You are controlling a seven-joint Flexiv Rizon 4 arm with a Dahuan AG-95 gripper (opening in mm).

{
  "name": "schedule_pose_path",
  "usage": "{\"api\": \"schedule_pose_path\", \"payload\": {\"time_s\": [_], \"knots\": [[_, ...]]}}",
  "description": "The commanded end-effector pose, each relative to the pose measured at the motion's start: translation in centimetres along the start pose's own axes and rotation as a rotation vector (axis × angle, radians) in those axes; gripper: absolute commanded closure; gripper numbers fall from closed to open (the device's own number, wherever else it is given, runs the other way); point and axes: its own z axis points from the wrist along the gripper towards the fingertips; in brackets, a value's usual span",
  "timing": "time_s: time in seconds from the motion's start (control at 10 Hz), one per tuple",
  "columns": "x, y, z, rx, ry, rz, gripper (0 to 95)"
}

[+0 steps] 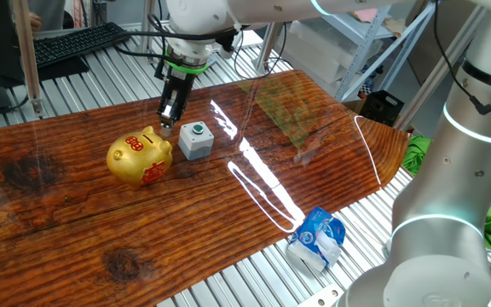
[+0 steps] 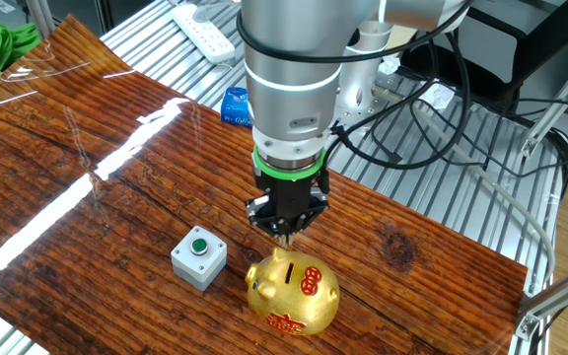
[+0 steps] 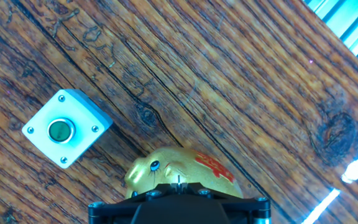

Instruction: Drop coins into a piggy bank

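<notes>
The shiny gold piggy bank [image 1: 139, 158] with red markings stands on the wooden table [image 1: 75, 222]. It also shows in the other fixed view [image 2: 294, 291] and at the bottom of the hand view [image 3: 166, 168]. My gripper [image 1: 169, 119] points straight down just above the bank's back, over its top slot [image 2: 291, 268]. The jaws are nearly closed on a thin coin seen edge-on [image 3: 179, 181]. The gripper tips [image 2: 284, 237] hang a little above the slot, not touching the bank.
A small grey box with a green button [image 1: 196, 139] sits right beside the bank, also in the other fixed view [image 2: 198, 256] and hand view [image 3: 66, 127]. A blue-white packet [image 1: 318, 239] lies at the table's edge. A power strip [image 2: 205, 30] lies behind the table.
</notes>
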Motion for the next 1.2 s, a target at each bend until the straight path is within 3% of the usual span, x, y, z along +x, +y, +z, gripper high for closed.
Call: {"api": "schedule_pose_path", "payload": {"time_s": [0.1,0.5,0.7,0.9,1.2], "knots": [[0.11,0.06,0.04,0.004,-0.005,-0.001,95.0],[0.11,0.06,0.04,0.005,0.02,-0.031,95.0],[0.11,0.06,0.04,0.007,0.032,0.001,95.0],[0.11,0.06,0.04,0.006,0.03,0.021,95.0],[1.09,0.03,0.78,-0.001,0.026,0.069,95.0]]}}
